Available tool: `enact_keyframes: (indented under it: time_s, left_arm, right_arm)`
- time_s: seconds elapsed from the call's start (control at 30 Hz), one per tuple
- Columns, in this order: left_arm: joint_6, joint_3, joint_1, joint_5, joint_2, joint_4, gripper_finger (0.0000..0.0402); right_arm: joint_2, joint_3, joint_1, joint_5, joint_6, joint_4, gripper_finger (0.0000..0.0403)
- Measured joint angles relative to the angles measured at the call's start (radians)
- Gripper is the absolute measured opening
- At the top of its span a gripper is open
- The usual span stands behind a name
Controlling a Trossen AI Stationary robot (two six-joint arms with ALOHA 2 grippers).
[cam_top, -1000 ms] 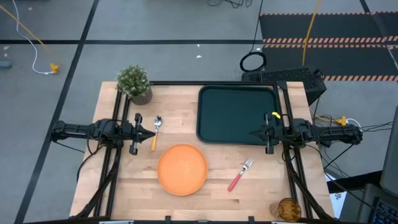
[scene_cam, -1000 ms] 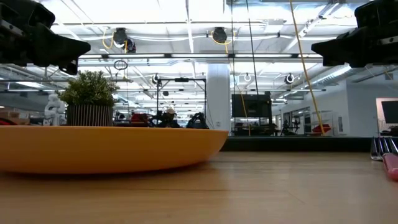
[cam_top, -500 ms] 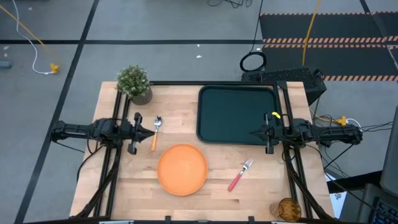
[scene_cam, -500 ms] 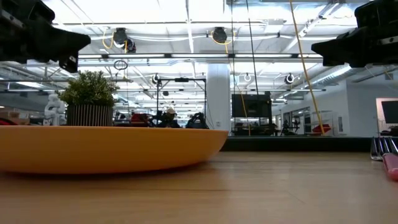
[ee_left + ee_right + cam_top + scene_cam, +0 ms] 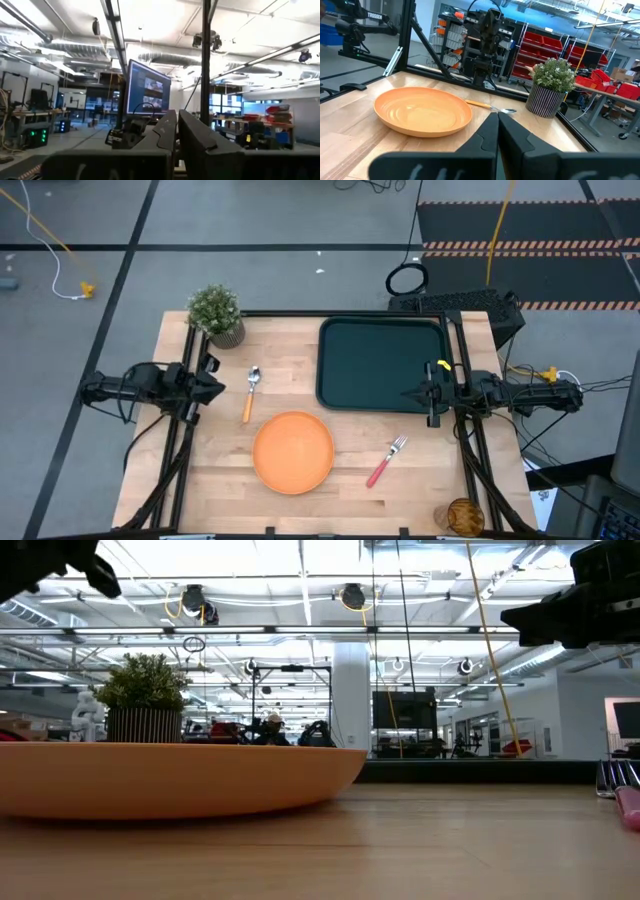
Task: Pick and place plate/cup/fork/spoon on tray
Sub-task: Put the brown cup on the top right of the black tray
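Note:
The orange plate [image 5: 293, 451] lies flat on the table's near middle; it also shows in the right wrist view [image 5: 422, 110]. The orange-handled spoon [image 5: 250, 392] lies left of the plate. The red-handled fork [image 5: 385, 461] lies right of it. The amber cup [image 5: 463, 515] stands at the near right corner. The dark green tray [image 5: 382, 365] lies at the far right, with nothing on it. My left gripper [image 5: 215, 383] is shut and held high at the left edge, near the spoon. My right gripper [image 5: 408, 393] is shut and hovers over the tray's near right corner.
A potted green plant [image 5: 216, 313] stands at the table's far left corner. Black frame rails run along the table's left, right and far sides. Bare wood lies between the plate, the spoon and the tray.
My left gripper has drawn back toward the table's left edge, away from the spoon, and has risen and tipped upward; its fingers stay shut. My right arm has kept still. Nothing on the table has moved.

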Motion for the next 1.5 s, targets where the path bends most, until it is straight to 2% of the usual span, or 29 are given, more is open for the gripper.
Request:
enact_keyframes:
  time_s: [0.2, 0.47, 0.7, 0.9, 1.07, 1.13, 1.23, 1.37, 1.5]
  left_arm:
    - [0.004, 0.144, -0.022, 0.004, 0.153, -0.048, 0.0024]
    - [0.068, 0.425, -0.055, 0.013, 0.422, -0.230, 0.0024]
    - [0.069, 0.605, -0.099, 0.013, 0.642, -0.290, 0.0024]
    - [0.106, 0.669, -0.121, 0.010, 0.775, -0.307, 0.0024]
    - [0.132, 0.682, -0.120, -0.086, 0.867, -0.292, 0.0024]
    - [0.132, 0.694, -0.120, -0.121, 0.898, -0.284, 0.0024]
    - [0.126, 0.711, -0.120, -0.135, 0.944, -0.282, 0.0024]
    - [0.124, 0.734, -0.120, -0.137, 0.997, -0.283, 0.0024]
    - [0.124, 0.757, -0.120, -0.137, 1.037, -0.286, 0.0024]
  right_arm:
    - [0.000, 0.000, 0.000, 0.000, 0.000, 0.000, 0.0000]
    - [0.000, 0.000, 0.000, 0.000, -0.001, 0.000, 0.0000]
    - [0.000, 0.000, 0.000, 0.000, -0.001, 0.000, 0.0000]
    - [0.000, 0.000, 0.000, 0.000, 0.050, 0.000, 0.0000]
    - [0.000, 0.000, 0.000, 0.000, 0.188, 0.007, 0.0000]
    - [0.000, 0.000, 0.000, 0.000, 0.239, 0.058, 0.0000]
    - [0.000, 0.020, 0.000, -0.034, 0.299, 0.088, 0.0000]
    - [0.017, 0.138, 0.000, -0.159, 0.317, 0.048, 0.0000]
    - [0.074, 0.287, 0.000, -0.157, 0.362, -0.072, 0.0000]
